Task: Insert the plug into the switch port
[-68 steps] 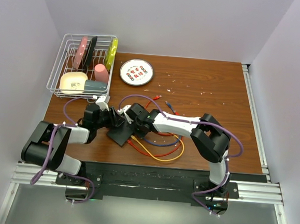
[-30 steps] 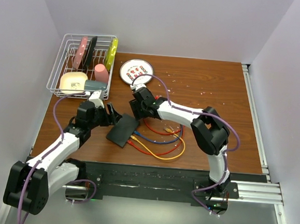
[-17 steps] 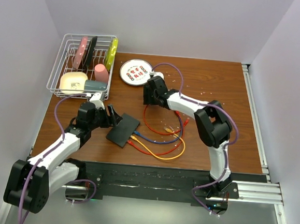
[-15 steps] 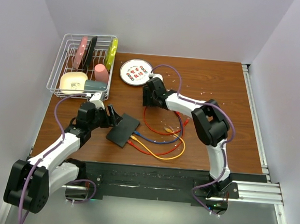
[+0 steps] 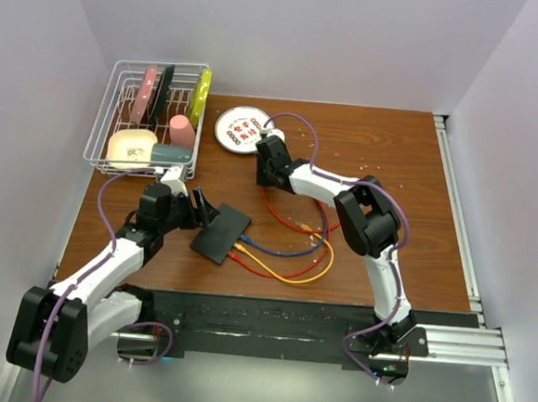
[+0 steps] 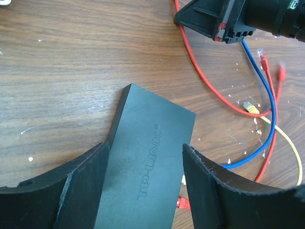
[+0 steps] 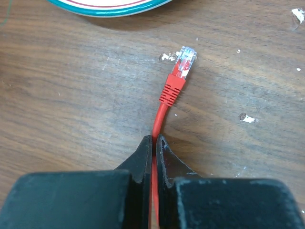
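Note:
The switch [image 5: 222, 234], a flat black box, lies left of centre on the wooden table. My left gripper [image 5: 205, 211] has its two fingers raised clear of the switch [image 6: 152, 171] at its near end. My right gripper [image 5: 265, 152] sits just below the white plate. In the right wrist view this gripper [image 7: 154, 138] is shut on a red cable just behind its plug [image 7: 183, 59]. The plug, clear-tipped with a red boot, lies on the wood and points at the plate's rim. The switch's ports are hidden.
A wire dish rack [image 5: 150, 117] with cups and utensils stands at the back left. The round plate [image 5: 245, 129] is beside it. Red, blue [image 5: 284, 252] and yellow [image 5: 291, 275] cables loop on the table right of the switch. White crumbs dot the wood.
My right gripper has moved from beside the switch up toward the plate and has shut on the red cable behind its plug. The left gripper has risen and opened wider; the switch has stayed put.

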`<action>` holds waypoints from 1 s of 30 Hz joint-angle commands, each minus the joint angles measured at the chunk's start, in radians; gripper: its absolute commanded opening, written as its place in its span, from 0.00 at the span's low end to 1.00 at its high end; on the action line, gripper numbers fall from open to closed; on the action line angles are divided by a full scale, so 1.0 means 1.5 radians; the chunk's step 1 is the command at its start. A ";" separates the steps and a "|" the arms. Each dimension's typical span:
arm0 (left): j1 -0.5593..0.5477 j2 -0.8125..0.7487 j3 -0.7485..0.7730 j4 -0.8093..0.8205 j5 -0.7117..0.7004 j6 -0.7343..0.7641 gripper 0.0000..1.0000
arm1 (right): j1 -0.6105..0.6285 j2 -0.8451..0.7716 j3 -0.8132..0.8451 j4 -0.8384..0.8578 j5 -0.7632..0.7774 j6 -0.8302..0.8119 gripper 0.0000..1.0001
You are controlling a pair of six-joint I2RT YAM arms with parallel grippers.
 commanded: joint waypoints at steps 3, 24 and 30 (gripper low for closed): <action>0.000 -0.013 0.000 0.023 0.003 0.017 0.68 | 0.002 -0.047 -0.022 -0.027 -0.021 -0.086 0.00; 0.000 -0.048 -0.054 0.227 0.157 -0.103 0.65 | 0.011 -0.444 -0.392 0.101 -0.376 -0.177 0.00; 0.000 0.033 -0.086 0.407 0.250 -0.200 0.63 | 0.017 -0.501 -0.459 0.157 -0.459 -0.177 0.00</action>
